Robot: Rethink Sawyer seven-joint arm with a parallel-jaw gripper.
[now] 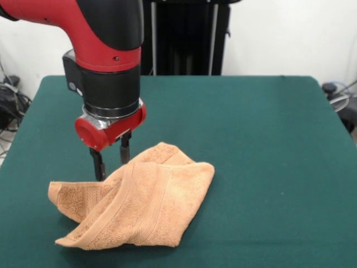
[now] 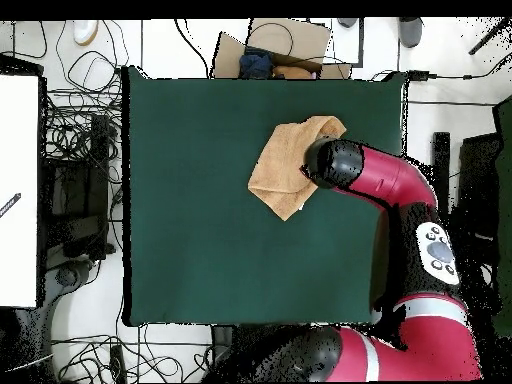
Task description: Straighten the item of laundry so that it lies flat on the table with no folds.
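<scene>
The orange-tan towel (image 1: pixel 136 204) lies crumpled and folded over itself on the near left part of the green table (image 1: pixel 256 139). A band stripe runs along its folded front edge. My gripper (image 1: pixel 112 169) stands upright at the towel's far left edge. Its two fingers (image 1: pixel 98 163) are apart, with green table showing between them, and their tips dip behind a raised fold. In the overhead view the towel (image 2: pixel 283 168) lies near the table's (image 2: pixel 200 220) upper right edge. There the arm's wrist (image 2: pixel 335 162) covers its right side and hides the gripper.
The red arm (image 2: pixel 400 185) reaches in over the table's right edge in the overhead view. Cables (image 2: pixel 85 150), a cardboard box (image 2: pixel 285 45) and a white surface (image 2: pixel 18 190) lie off the table on the floor around it.
</scene>
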